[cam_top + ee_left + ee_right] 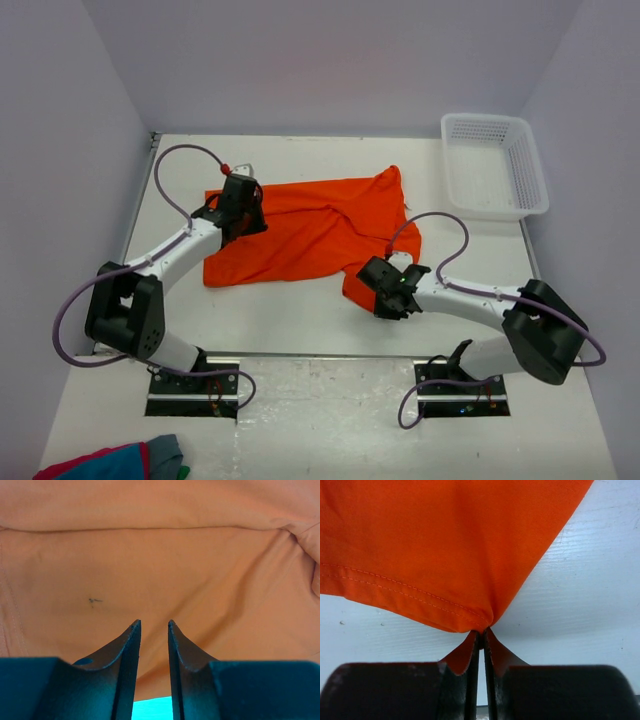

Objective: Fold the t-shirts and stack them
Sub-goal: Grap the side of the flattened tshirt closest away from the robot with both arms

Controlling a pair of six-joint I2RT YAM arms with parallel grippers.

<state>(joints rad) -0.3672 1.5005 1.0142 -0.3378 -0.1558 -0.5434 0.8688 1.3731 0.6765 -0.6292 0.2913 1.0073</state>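
Right pincer [481, 632]: my jaws are clamped on the hemmed corner of the 1 orange t-shirt [445, 545]. The cloth fans out ahead of my tips, with white table [580, 610] on either side. Left pincer [154, 624]: jaws narrowly parted, nothing visible between them, shirt cloth filling the view just ahead.

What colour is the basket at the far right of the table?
White; the basket shows best in the top external view.

Top view looks down from behind — wrist views sit close on the same t-shirt [310, 235].
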